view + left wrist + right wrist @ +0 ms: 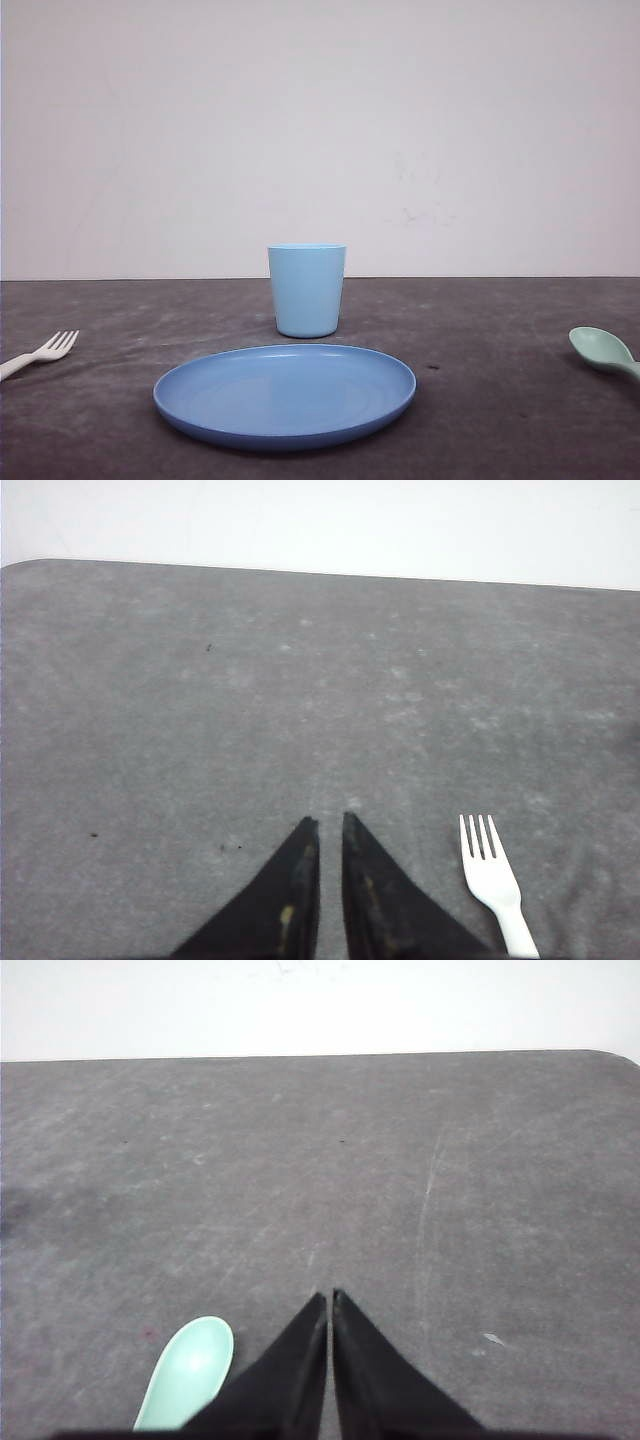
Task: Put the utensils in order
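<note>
fork (40, 354): white
spoon (604, 352): pale mint green
cup (307, 290): light blue, plain
plate (285, 394): mid blue, plain
desk (500, 400): dark grey, faintly mottled with pale scuffs
wall (320, 130): off-white
fingers (290, 905): black, both arms

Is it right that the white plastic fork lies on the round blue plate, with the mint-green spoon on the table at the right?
Not quite. In the front view the white plastic fork lies on the table, left of the round blue plate. The mint-green spoon is at the right.
</note>
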